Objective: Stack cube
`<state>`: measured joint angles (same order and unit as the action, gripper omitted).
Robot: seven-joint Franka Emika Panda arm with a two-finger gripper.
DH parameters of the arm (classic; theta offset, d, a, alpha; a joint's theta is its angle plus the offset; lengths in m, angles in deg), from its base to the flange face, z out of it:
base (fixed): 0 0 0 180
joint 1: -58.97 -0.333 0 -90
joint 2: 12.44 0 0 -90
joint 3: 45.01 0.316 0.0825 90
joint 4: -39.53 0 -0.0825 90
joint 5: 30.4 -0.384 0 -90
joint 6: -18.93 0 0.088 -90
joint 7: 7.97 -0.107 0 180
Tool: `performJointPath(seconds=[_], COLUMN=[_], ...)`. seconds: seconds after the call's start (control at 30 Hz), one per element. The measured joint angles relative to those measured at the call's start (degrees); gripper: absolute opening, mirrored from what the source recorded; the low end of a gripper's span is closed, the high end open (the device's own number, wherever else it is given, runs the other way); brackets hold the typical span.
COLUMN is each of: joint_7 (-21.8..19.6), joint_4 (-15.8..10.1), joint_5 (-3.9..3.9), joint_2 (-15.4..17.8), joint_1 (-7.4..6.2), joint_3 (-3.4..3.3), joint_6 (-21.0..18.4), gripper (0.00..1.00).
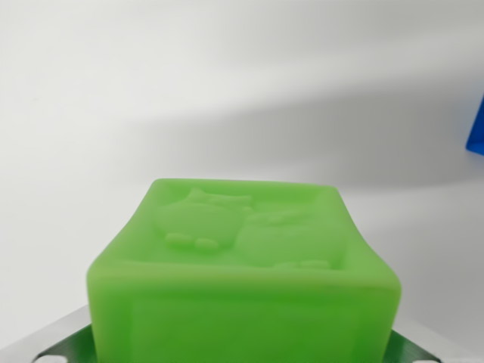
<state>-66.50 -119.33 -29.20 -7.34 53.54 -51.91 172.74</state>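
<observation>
While the green cube [246, 272] fills the lower middle of the wrist view, sitting close under the camera with its embossed animal relief facing up, it appears to be carried between the metal fingers [64, 340] of the end effector [242, 352], whose tips show only as grey slivers at the cube's lower left and lower right; the fingers seem pressed against its sides, pinching it, though the contact itself is hidden. A blue block [476, 125] peeks in at the wrist view's right edge, well apart from the cube on the white tabletop [151, 91]; it is probably the stacking base. To do this step well, I judge the arm should travel toward that block with the cube held level, centre it squarely above the blue top face, lower gently until the faces meet, and only then release; a skewed approach risks a tilted stack.
</observation>
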Motion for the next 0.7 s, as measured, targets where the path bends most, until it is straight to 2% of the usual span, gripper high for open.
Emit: performJointPath(seconds=[0.7], joint_7=[2.9], joint_4=[0.2], joint_5=[0.6], joint_2=[0.2], joint_1=[3.13], joint_3=[-3.08], joint_6=[-0.3], gripper=[0.0])
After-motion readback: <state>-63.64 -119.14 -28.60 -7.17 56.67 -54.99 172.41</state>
